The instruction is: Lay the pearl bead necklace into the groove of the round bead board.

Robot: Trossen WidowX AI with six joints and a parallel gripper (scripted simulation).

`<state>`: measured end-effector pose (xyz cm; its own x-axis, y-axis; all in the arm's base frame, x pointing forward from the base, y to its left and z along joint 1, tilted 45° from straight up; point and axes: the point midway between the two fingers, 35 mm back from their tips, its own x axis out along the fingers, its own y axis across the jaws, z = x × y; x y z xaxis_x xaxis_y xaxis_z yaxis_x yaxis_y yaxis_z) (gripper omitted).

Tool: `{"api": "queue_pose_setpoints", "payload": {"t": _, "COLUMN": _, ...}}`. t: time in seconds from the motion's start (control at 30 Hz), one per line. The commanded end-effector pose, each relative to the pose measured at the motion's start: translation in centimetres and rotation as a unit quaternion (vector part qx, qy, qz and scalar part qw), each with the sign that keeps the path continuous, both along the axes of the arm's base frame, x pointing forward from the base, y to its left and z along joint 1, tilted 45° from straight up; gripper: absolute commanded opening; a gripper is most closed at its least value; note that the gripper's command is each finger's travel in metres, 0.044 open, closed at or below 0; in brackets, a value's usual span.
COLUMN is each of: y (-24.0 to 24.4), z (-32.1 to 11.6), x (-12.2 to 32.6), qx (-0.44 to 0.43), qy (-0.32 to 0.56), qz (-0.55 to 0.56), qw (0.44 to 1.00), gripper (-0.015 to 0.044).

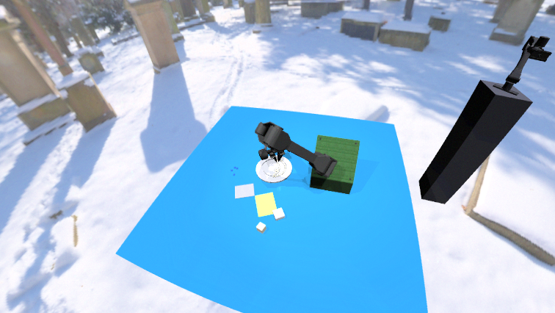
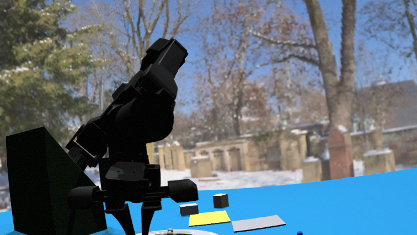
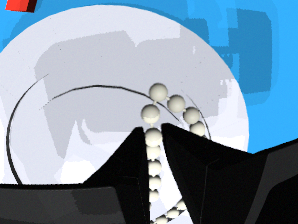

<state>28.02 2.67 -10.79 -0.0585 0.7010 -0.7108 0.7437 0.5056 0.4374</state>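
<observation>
The round white bead board [image 1: 261, 175] [image 3: 110, 30] lies on the blue mat, with dark curved groove lines on its face; only its rim shows at the bottom edge of the exterior view. The pearl necklace [image 1: 276, 173] [image 2: 170, 230] [image 3: 158, 92] lies bunched on the board, bending sharply near the groove line in the wrist view, with one strand running back between the fingers. My gripper [image 1: 277, 160] [image 3: 152, 133] points down at the board, shut on that strand of beads. The fingertips are cut off at the bottom of the exterior view. The strand's lower part is partly hidden by the fingers.
A green block [image 1: 337, 155] stands right of the board under the arm. A grey square [image 1: 244, 190], a yellow square [image 1: 265, 204] and two white blocks [image 1: 278, 214] [image 1: 260, 227] lie in front. Small blue beads [image 2: 299, 233] lie left in the top view. A red block [image 3: 21, 5] shows in the wrist view.
</observation>
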Motion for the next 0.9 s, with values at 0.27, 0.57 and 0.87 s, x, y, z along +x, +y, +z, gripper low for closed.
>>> {"api": "queue_pose_setpoints", "payload": {"t": 0.27, "y": -0.8, "z": -0.6, "x": 2.5, "qx": 0.001, "qy": -0.003, "qz": 0.001, "qw": 1.000, "gripper": 0.0000}}
{"api": "queue_pose_setpoints", "payload": {"t": 0.57, "y": -1.0, "z": -0.9, "x": 3.2, "qx": 0.001, "qy": -0.003, "qz": 0.001, "qw": 1.000, "gripper": 0.0000}}
{"api": "queue_pose_setpoints", "payload": {"t": 0.87, "y": -0.5, "z": -1.4, "x": 3.2, "qx": 0.001, "qy": -0.003, "qz": 0.001, "qw": 1.000, "gripper": 0.0000}}
